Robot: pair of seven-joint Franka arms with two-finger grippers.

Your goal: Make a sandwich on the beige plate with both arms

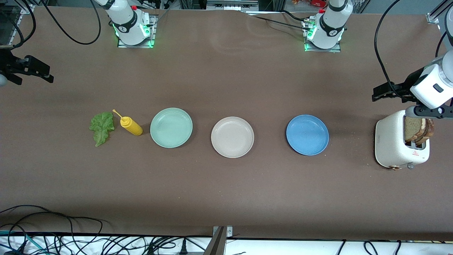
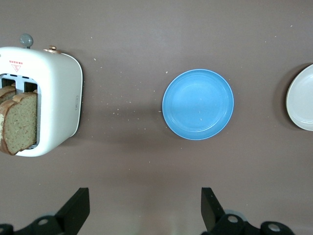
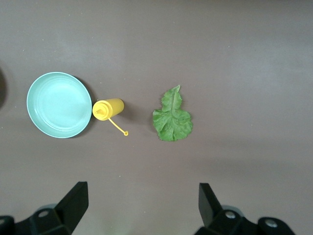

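Note:
The beige plate (image 1: 232, 137) lies bare in the middle of the table and shows at the edge of the left wrist view (image 2: 303, 98). Two brown bread slices (image 1: 419, 129) (image 2: 19, 122) stand in a white toaster (image 1: 393, 141) (image 2: 58, 98) at the left arm's end. A green lettuce leaf (image 1: 102, 127) (image 3: 172, 117) lies flat at the right arm's end. My left gripper (image 1: 377, 95) (image 2: 145, 205) is open and empty, high over the table between the toaster and the blue plate. My right gripper (image 1: 46, 72) (image 3: 142, 203) is open and empty, high over the table near the lettuce.
A blue plate (image 1: 307, 134) (image 2: 198, 104) lies between the beige plate and the toaster. A mint green plate (image 1: 171, 127) (image 3: 58, 104) lies toward the right arm's end. A yellow squeeze bottle (image 1: 131, 125) (image 3: 107, 108) lies on its side between it and the lettuce.

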